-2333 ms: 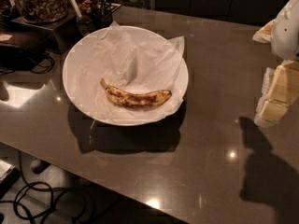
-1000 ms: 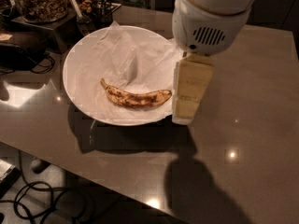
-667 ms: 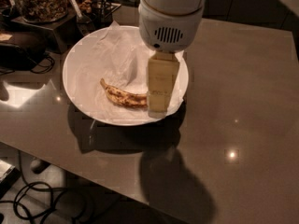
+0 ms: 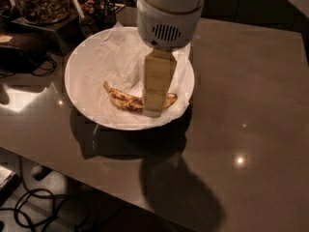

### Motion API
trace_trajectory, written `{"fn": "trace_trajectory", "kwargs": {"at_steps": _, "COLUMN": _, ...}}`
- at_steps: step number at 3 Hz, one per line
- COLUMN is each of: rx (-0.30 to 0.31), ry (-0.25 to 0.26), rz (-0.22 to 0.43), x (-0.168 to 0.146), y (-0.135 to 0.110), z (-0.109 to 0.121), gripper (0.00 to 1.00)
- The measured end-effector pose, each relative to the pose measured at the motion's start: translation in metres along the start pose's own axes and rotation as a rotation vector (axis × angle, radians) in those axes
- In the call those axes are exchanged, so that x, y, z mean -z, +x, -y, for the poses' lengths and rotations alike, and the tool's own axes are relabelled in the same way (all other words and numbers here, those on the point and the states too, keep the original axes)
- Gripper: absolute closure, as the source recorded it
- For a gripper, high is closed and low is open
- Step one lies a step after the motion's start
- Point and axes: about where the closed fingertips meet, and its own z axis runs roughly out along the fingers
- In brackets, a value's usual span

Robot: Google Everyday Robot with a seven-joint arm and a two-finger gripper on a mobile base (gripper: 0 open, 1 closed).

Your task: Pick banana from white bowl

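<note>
glossy brown tabletop (image 4: 251,105) — round white bowl (image 4: 69,87), crinkled paper (image 4: 120,52), curved spotted banana (image 4: 123,99) behind flat cream claw (image 4: 152,110) — its opening untellable

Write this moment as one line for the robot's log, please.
stage: pre-grasp | gripper: high above white bowl, over banana | banana: lying on paper, not yet lifted

Shows a fat white cylindrical wrist (image 4: 169,6), dark slotted vent grille (image 4: 166,32), thin ring above; carries a cream, slab-shaped gripper (image 4: 152,106) over the white bowl (image 4: 79,103).
</note>
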Motion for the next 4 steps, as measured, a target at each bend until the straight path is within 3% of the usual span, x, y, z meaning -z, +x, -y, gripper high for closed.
{"fn": "trace_trajectory", "kwargs": {"at_steps": 1, "rx": -0.051, "ry": -0.025, "rz": 0.028, "x": -0.016, "y": -0.015, "z": 0.021, "gripper": 0.0}}
{"fn": "trace_trajectory", "kwargs": {"at_steps": 2, "rx": -0.089, "ry": -0.082, "rz": 0.037, "x": -0.042, "y": -0.026, "z": 0.038, "gripper": 0.0}}
{"fn": "trace_trajectory", "kwargs": {"at_steps": 3, "rx": -0.12, "ry": -0.139, "rz": 0.031, "x": -0.067, "y": -0.031, "z": 0.043, "gripper": 0.19}}
{"fn": "trace_trajectory", "kwargs": {"at_steps": 4, "rx": -0.156, "ry": -0.174, "rz": 0.016, "x": -0.087, "y": -0.027, "z": 0.038, "gripper": 0.26}}
